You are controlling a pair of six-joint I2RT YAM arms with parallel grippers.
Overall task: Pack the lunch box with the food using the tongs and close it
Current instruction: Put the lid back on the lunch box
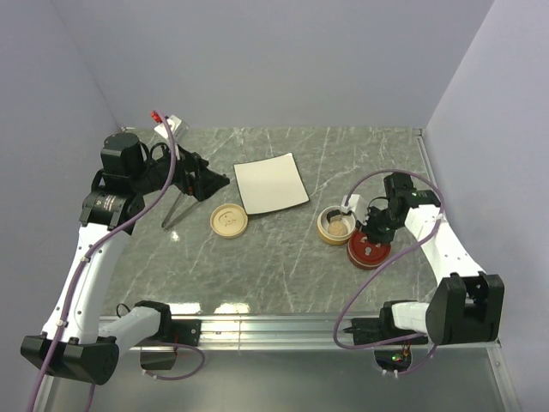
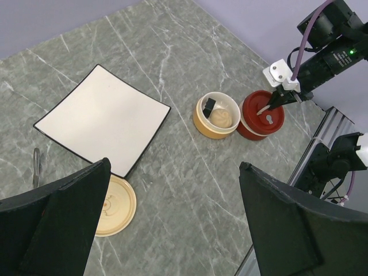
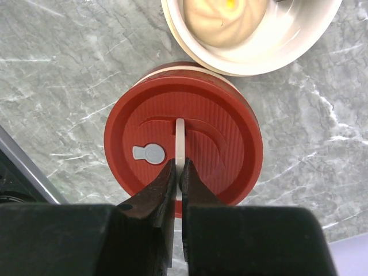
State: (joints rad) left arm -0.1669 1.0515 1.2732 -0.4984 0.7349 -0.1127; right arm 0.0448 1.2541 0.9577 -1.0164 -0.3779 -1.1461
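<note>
The lunch box stands as two round pots. The red pot (image 1: 368, 250) (image 2: 261, 115) wears its red lid (image 3: 184, 138), and my right gripper (image 3: 177, 172) (image 1: 375, 232) is shut on that lid's thin white handle (image 3: 179, 135). Beside it the beige pot (image 1: 335, 226) (image 2: 217, 115) (image 3: 253, 40) stands uncovered, holding food: a cream swirled piece (image 3: 224, 17) and a dark piece (image 2: 209, 105). The silver tongs (image 1: 176, 209) (image 2: 36, 167) lie on the table at the left. My left gripper (image 1: 206, 182) (image 2: 173, 165) hovers open above them, holding nothing.
A white square plate (image 1: 270, 183) (image 2: 103, 118) lies bare at the middle back. A loose beige lid (image 1: 229, 220) (image 2: 115, 205) rests flat in front of its left corner. Pale lavender walls close in three sides; a metal rail (image 1: 283, 330) runs along the near edge.
</note>
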